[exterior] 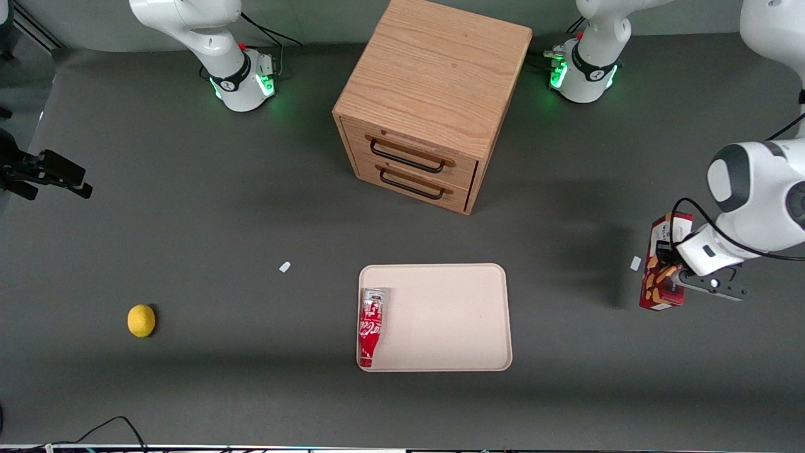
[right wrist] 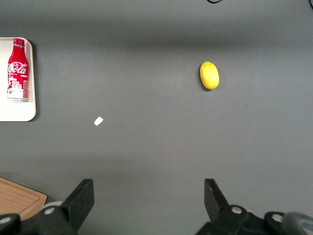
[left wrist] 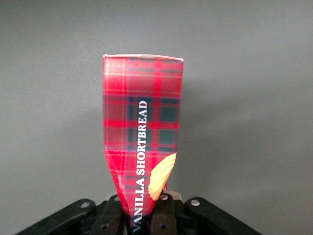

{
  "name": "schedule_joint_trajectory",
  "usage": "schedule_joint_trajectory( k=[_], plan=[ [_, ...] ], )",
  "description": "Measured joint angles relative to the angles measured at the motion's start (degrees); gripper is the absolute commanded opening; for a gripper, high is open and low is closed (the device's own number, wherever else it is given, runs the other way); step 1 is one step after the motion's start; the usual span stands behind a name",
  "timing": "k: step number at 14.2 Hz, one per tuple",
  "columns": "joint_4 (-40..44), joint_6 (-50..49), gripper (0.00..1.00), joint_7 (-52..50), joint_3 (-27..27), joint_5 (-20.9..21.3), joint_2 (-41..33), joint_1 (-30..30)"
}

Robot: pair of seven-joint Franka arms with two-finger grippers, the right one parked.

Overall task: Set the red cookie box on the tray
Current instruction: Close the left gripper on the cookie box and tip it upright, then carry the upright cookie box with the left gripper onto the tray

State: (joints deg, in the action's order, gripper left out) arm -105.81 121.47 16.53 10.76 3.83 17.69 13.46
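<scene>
claw: gripper (exterior: 668, 272) at the working arm's end of the table, fingers clamped on the red cookie box (exterior: 660, 277); in the wrist view the box (left wrist: 143, 142) is pinched narrow where it enters the jaws.
box: plaid vanilla shortbread carton, held in the claw; it has left the table.
tray: beige tray (exterior: 453, 302), well apart from the box, nearer the front camera than the wooden two-drawer cabinet (exterior: 427, 107).
already on tray: cola bottle (exterior: 371, 327) lying along one edge; most of the tray surface is bare.
done: grasp looks secured.
left: carry the box over to the tray, set it on the bare part, release.
elsewhere: lemon (exterior: 141, 320) toward the parked arm's end.
</scene>
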Motion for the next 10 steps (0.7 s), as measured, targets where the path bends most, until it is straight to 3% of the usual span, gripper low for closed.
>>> schedule_joint_trajectory(
  k=[5, 10],
  plan=[
    [13.6, -14.8, 0.0, -12.6, 4.5, -0.5, -0.5, -2.6],
    [22.0, -19.8, 0.0, -27.1, 9.2, -1.8, 1.3, -7.4]
  ],
)
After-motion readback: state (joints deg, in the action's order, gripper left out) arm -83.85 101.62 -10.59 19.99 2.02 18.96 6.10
